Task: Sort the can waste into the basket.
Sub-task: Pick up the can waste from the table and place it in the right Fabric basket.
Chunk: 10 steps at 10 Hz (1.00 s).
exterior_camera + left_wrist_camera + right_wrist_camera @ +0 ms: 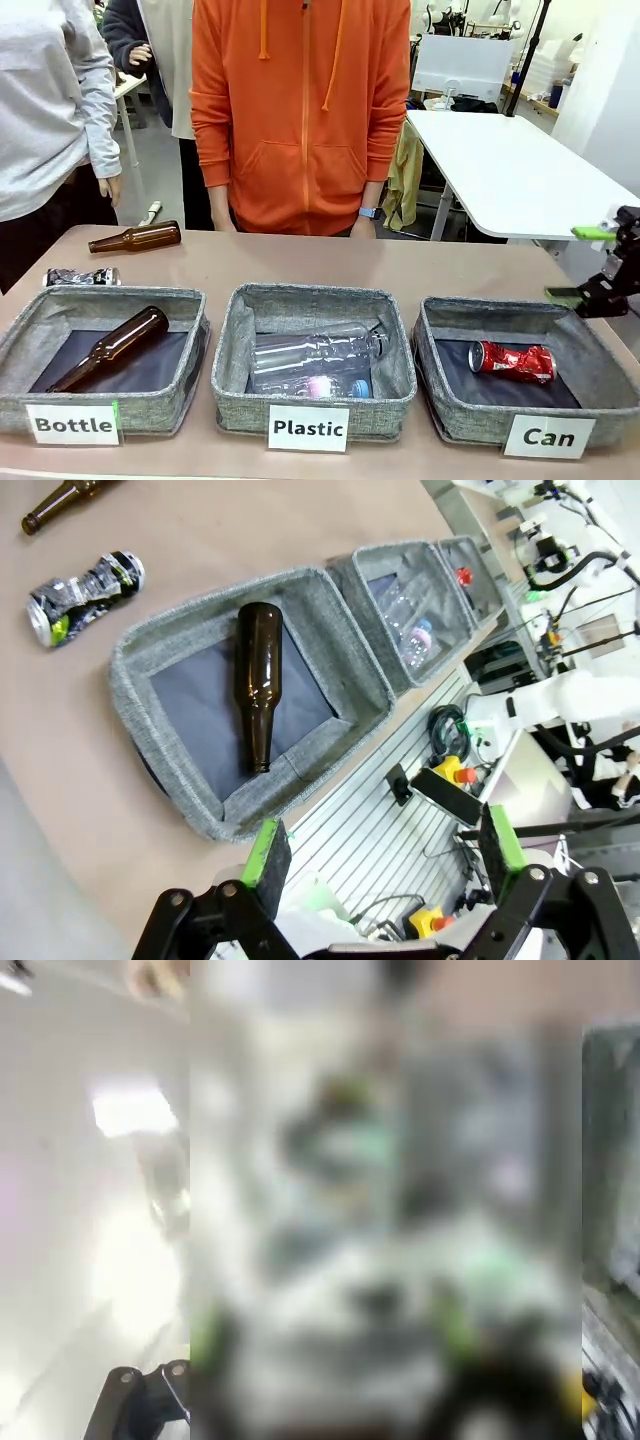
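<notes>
A crushed red can (512, 360) lies inside the grey "Can" basket (455, 410) at the right; the same red can (463, 576) shows in the farthest basket of the left wrist view. A crushed black and silver can (82, 277) lies on the table behind the "Bottle" basket (20, 340), also seen as the can (82, 593) beside that basket (140, 650). My right gripper (582, 263) hovers open at the right edge, above and behind the "Can" basket, holding nothing. My left gripper (385, 845) is open over the table's near edge, empty.
A brown bottle (112, 348) lies in the "Bottle" basket and another brown bottle (137, 238) on the table behind. Clear plastic bottles (315, 350) fill the "Plastic" basket (240, 400). A person in an orange hoodie (300, 110) stands at the far side. The right wrist view is blurred.
</notes>
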Each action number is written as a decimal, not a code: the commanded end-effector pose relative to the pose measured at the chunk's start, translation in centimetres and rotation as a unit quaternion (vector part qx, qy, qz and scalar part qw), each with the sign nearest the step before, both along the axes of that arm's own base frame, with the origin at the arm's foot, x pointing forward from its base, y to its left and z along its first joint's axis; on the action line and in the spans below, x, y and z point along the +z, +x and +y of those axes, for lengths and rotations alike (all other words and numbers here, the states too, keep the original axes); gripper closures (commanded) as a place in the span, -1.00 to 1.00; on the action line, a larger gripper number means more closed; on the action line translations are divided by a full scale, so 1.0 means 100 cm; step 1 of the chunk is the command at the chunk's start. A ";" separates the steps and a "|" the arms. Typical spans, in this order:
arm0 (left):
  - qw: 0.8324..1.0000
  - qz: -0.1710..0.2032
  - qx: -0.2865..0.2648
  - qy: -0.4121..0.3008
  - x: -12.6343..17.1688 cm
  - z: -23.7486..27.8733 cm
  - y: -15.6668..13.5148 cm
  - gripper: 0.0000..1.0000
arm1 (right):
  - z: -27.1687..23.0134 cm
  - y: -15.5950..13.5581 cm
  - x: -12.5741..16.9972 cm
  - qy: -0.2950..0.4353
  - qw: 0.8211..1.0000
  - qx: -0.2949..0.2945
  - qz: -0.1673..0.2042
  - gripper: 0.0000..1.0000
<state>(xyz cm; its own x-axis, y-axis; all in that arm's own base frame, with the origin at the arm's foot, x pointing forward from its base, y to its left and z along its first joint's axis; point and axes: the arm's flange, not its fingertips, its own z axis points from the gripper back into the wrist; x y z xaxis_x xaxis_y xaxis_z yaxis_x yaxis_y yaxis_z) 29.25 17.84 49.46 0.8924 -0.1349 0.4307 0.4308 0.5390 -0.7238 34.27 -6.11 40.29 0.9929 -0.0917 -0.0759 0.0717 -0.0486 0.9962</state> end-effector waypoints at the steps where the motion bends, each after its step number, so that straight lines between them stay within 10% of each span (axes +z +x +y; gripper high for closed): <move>1: 1.000 0.000 -0.002 -0.004 0.001 0.000 -0.001 -0.96 | 0.005 0.003 0.008 -0.043 0.996 0.072 -0.013 -1.00; 10: 1.000 0.000 -0.002 -0.004 0.001 0.000 -0.001 -0.96 | 0.005 0.003 0.008 -0.043 0.996 0.072 -0.013 -1.00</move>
